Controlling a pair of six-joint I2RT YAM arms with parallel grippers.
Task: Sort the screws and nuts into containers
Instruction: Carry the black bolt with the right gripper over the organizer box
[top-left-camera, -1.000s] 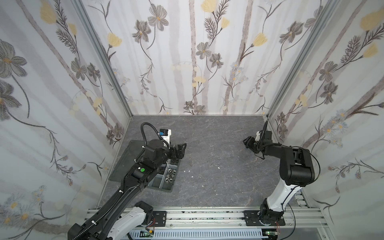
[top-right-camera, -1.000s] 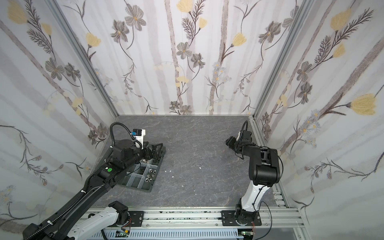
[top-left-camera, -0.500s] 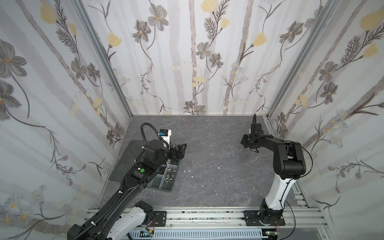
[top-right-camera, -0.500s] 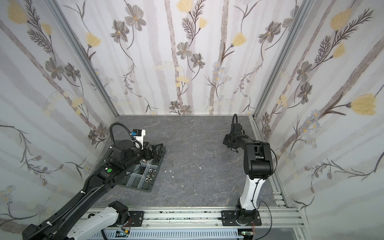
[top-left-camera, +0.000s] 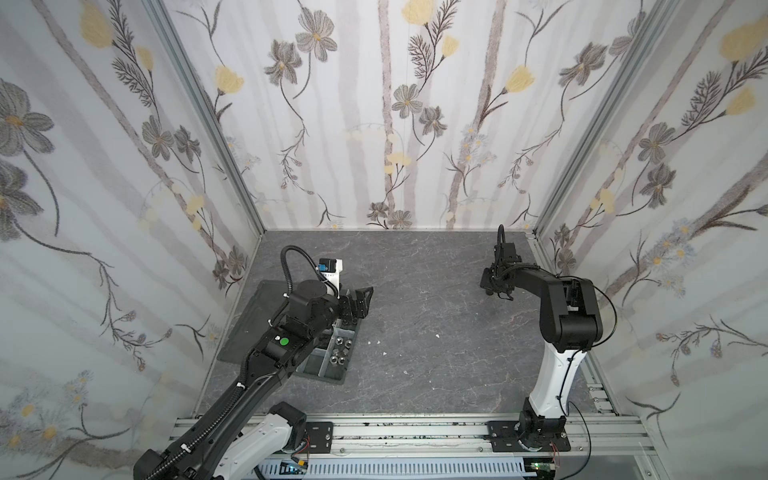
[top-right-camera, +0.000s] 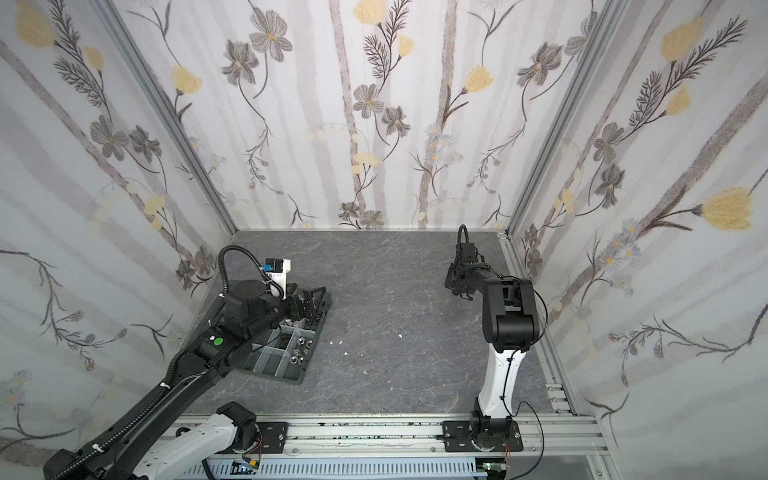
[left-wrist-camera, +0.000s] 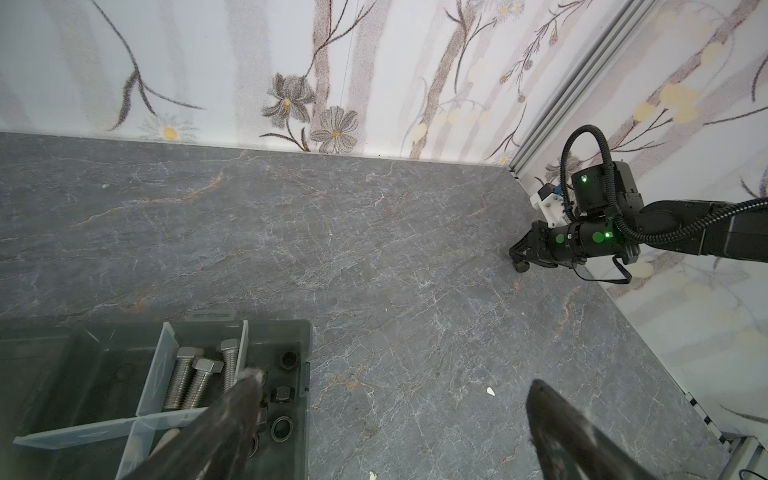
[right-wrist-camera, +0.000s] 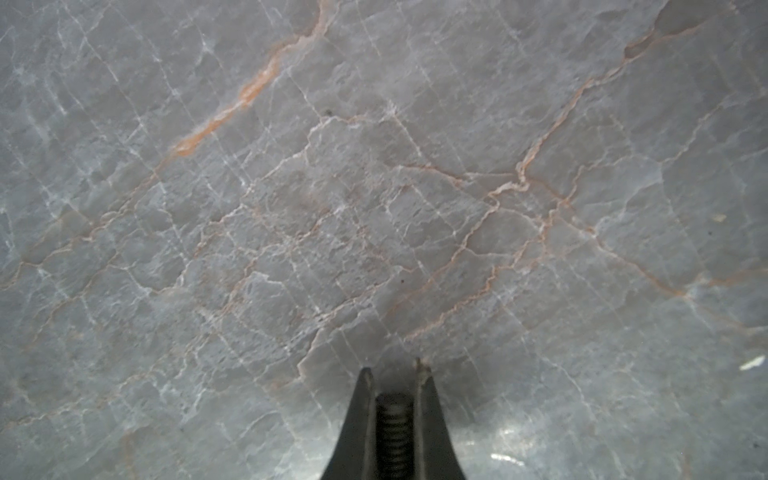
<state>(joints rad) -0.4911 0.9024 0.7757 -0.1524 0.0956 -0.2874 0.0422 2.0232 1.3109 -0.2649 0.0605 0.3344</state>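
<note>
A dark screw (right-wrist-camera: 394, 419) is pinched between the fingers of your right gripper (right-wrist-camera: 392, 370), its threaded shank lying along the slot between them. The jaws are closed hard on it. That gripper points down, close above the bare table (right-wrist-camera: 374, 187). In both top views the right gripper (top-left-camera: 490, 286) (top-right-camera: 455, 286) is well apart from the tray (top-left-camera: 328, 377), across the floor from it.

Your left gripper (left-wrist-camera: 395, 388) stands wide open and holds nothing. One of its fingers (left-wrist-camera: 245, 399) hangs over the tray's corner; the other is out past the rim, above bare table. Just under that first finger lie three silver screws (left-wrist-camera: 195, 378) side by side in one compartment. Across a translucent divider (left-wrist-camera: 243, 336) from them, black nuts (left-wrist-camera: 289, 359) sit in the corner compartment nearest your open jaws. In a top view, silver nuts (top-left-camera: 338, 359) show in a compartment back along the left arm from the gripper. A flat dark lid panel (top-left-camera: 253, 316) lies beside the tray, on the side away from your right gripper. A few white flecks (left-wrist-camera: 490, 390) dot the table between the two grippers.
</note>
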